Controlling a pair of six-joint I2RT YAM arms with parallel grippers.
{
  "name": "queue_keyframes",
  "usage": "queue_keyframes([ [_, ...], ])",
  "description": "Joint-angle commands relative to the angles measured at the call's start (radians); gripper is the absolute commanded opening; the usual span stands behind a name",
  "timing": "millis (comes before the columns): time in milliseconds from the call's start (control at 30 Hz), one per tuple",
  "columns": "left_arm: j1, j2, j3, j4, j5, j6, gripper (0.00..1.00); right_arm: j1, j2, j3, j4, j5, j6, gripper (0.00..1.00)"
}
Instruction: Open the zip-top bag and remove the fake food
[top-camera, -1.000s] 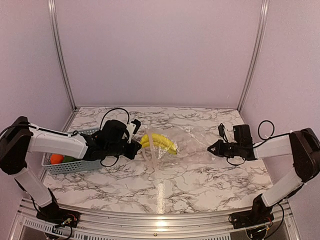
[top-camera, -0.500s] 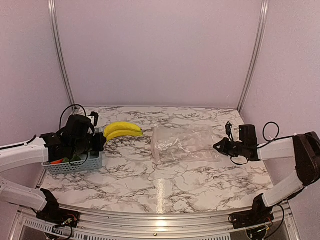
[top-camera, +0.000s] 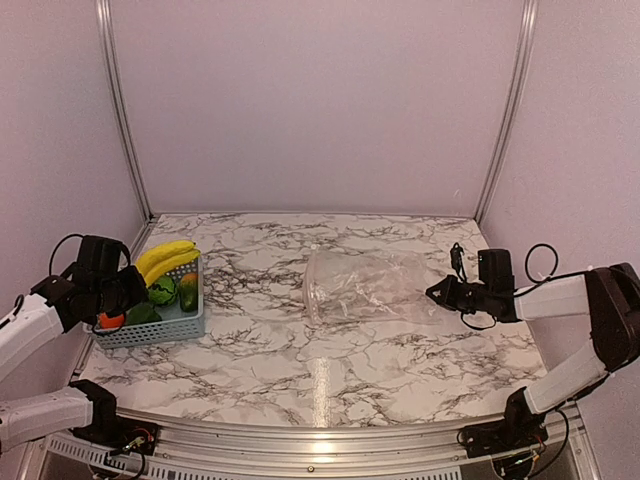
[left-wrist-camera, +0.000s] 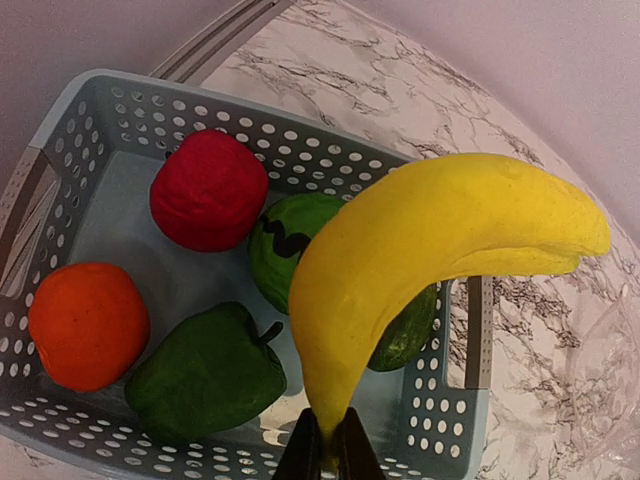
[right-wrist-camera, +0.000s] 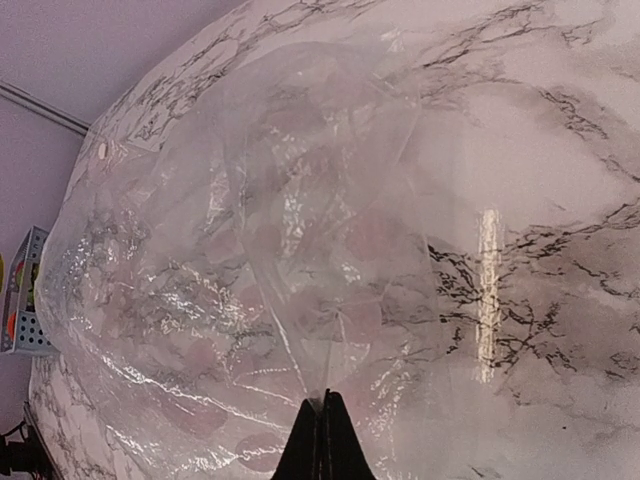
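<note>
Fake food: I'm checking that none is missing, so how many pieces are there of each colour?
Yellow bananas: 2
Red fruit: 1
Orange ball: 1
Green: 3, pepper, striped vegetable and oblong fruit
Total: 7

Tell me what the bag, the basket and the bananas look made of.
The zip-top bag looks like thin, clear, glossy plastic film: it crinkles, and the table shows through. The basket looks like rigid light blue plastic with moulded holes. The bananas are probably plastic: smooth, uniform yellow, faint sheen.
</note>
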Motion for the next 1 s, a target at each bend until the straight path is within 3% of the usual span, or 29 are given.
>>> queue_keyframes([
  [0,0.015,-0.002,0.005,-0.124,0.084,-0.017,0.00,-0.009,0.015,0.006,0.018,-0.012,-0.006,0.00],
  [333,0.017,0.060,-0.003,-0.138,0.145,-0.005,0.01,-0.009,0.021,0.008,0.025,-0.028,-0.009,0.00],
  [467,0.019,0.094,-0.007,-0.121,0.153,-0.004,0.21,-0.009,0.023,0.007,0.032,-0.053,-0.011,0.00],
  [567,0.021,0.095,0.006,-0.121,0.147,-0.002,0.53,-0.009,0.018,0.006,0.032,-0.068,-0.015,0.00],
  [800,0.023,0.076,0.069,-0.142,0.110,0.026,0.96,-0.009,-0.019,0.000,0.020,-0.067,-0.019,0.00],
  [967,0.021,0.076,0.120,-0.129,0.127,0.093,0.99,-0.009,-0.046,0.002,-0.008,-0.058,-0.041,0.00],
])
